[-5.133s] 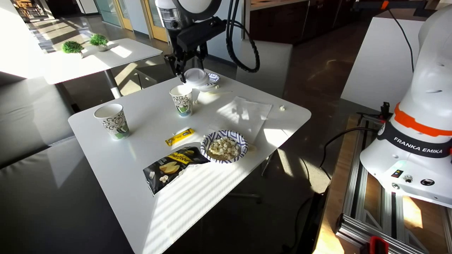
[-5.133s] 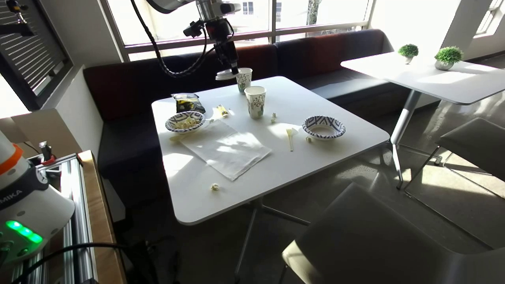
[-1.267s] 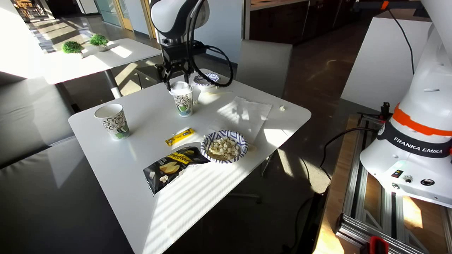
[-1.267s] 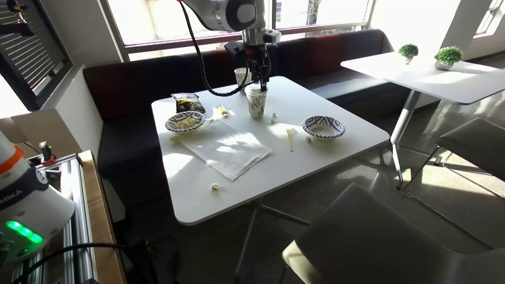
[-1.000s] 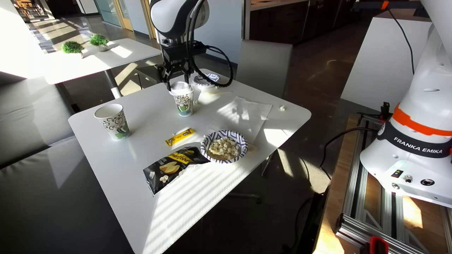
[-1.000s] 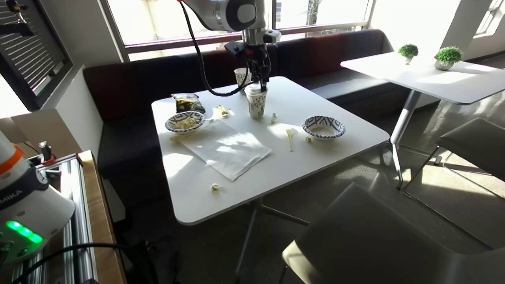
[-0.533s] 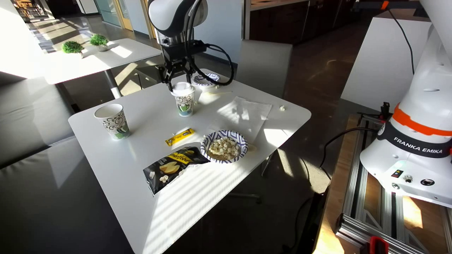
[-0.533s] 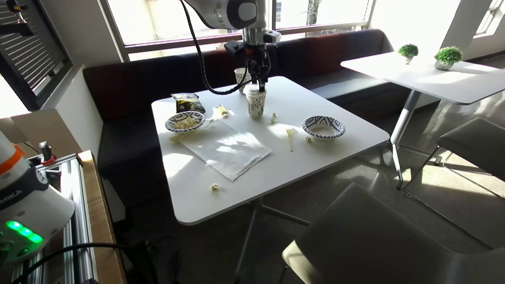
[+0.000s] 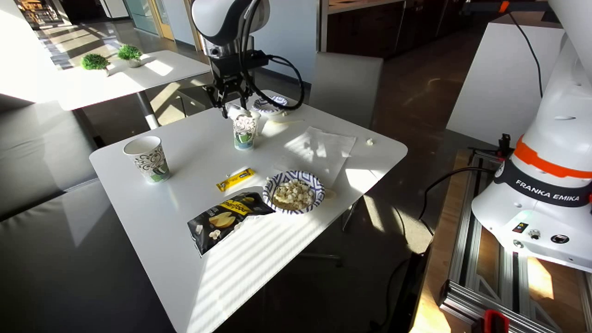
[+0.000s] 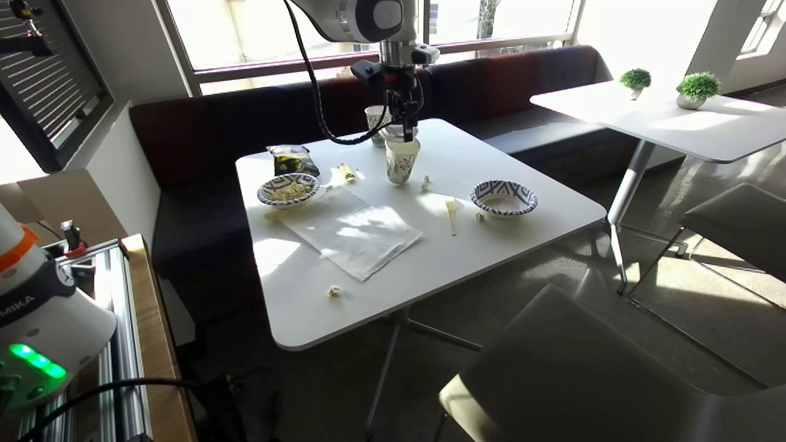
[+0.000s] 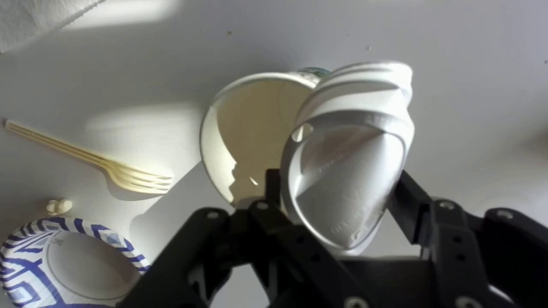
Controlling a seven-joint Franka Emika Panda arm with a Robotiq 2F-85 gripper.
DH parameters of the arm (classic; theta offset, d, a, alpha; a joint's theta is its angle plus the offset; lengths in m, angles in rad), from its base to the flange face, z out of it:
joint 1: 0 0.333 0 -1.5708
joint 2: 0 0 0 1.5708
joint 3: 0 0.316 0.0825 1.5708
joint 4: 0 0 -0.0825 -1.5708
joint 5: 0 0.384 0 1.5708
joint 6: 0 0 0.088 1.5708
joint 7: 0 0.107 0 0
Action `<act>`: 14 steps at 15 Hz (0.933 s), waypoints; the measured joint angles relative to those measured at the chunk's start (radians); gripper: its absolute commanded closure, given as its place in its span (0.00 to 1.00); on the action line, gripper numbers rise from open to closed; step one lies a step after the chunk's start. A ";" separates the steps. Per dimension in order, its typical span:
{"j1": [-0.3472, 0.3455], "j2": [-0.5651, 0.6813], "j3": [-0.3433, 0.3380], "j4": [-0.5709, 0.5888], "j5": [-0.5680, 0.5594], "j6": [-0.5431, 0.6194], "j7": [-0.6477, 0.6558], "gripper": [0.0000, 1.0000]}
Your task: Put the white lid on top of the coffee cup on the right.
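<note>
One white tabletop (image 9: 199, 143). One coffee cup (image 10: 400, 166) below the jaws, mouth newly exposed. One white lid (image 11: 342, 184), on that cup moments ago, now pinched and buckled in the jaws, askew by the rim: likely needs reseating.

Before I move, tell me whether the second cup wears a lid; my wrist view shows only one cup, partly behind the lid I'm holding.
Observer: It wears none: in an exterior view, the second cup shows an open mouth.
Operator: Then the lid goes on the cup in my picture. Now tell me if the bowl I see is alone on the table.
Observer: It isn't: both exterior views show a second bowl, with popcorn in it, beside a black bag.
</note>
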 measured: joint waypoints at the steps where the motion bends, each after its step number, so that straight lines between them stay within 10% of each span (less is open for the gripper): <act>1: 0.000 0.001 0.000 0.004 0.000 -0.003 0.000 0.49; 14: 0.014 -0.004 -0.002 0.040 -0.004 -0.017 0.000 0.49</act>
